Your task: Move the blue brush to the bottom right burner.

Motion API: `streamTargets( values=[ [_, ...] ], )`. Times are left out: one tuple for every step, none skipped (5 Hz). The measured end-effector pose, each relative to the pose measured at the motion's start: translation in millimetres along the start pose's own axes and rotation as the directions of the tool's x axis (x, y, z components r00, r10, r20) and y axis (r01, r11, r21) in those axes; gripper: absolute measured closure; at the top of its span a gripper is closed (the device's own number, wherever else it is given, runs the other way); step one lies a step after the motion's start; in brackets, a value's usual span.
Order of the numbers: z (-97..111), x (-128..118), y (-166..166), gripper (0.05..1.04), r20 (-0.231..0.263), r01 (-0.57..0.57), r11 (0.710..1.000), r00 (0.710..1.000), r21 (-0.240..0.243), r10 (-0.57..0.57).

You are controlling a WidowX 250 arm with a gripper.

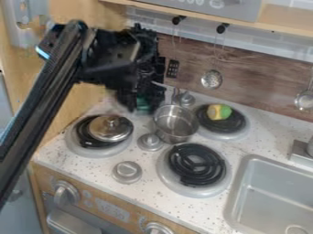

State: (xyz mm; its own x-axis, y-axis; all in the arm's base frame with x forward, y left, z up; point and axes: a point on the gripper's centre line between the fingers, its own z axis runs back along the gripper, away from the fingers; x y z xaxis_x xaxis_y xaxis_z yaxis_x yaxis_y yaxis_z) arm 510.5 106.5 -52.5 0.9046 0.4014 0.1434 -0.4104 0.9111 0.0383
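The gripper [142,108] is positioned over the back left part of the stove [85,160], pointed downward. Whether it is apart or together cannot be told. A small blue-green part [143,104] is seen at its lower end; it may belong to the brush, but whether it is clamped cannot be told. Just to the right of the gripper and slightly lower in view, a metal pot [175,123] is seated upright. Below and to the left, a metal lid [110,128] is rested on the front left burner [87,139]. Farther right, a yellow and green toy [218,112] is supported by the back right burner [235,123]. Below and to the right, past the pot, the bottom right burner [194,165] is located. Farthest out on that side, the sink [243,187] is set into the counter.
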Motion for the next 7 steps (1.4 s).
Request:
streamTargets(
  values=[
    [-1, -1, 0, 0.577, -0.001, 0.001, 1.0, 1.0, -0.003, -0.001],
    [0, -10, -2, 0.578, -0.025, 0.015, 1.0, 1.0, -0.019, -0.016],
    [12, -27, -4, 0.582, -0.119, 0.063, 0.997, 0.991, -0.05, -0.068],
    [51, -40, -2, 0.582, -0.137, 0.096, 0.993, 0.985, -0.072, -0.105],
    [74, -64, 5, 0.582, -0.134, 0.141, 0.986, 0.979, -0.084, -0.151],
    [88, -91, 14, 0.582, -0.144, 0.188, 0.98, 0.97, -0.062, -0.195],
    [92, -132, -9, 0.582, -0.208, 0.292, 0.945, 0.925, -0.145, -0.318]
  ],
)
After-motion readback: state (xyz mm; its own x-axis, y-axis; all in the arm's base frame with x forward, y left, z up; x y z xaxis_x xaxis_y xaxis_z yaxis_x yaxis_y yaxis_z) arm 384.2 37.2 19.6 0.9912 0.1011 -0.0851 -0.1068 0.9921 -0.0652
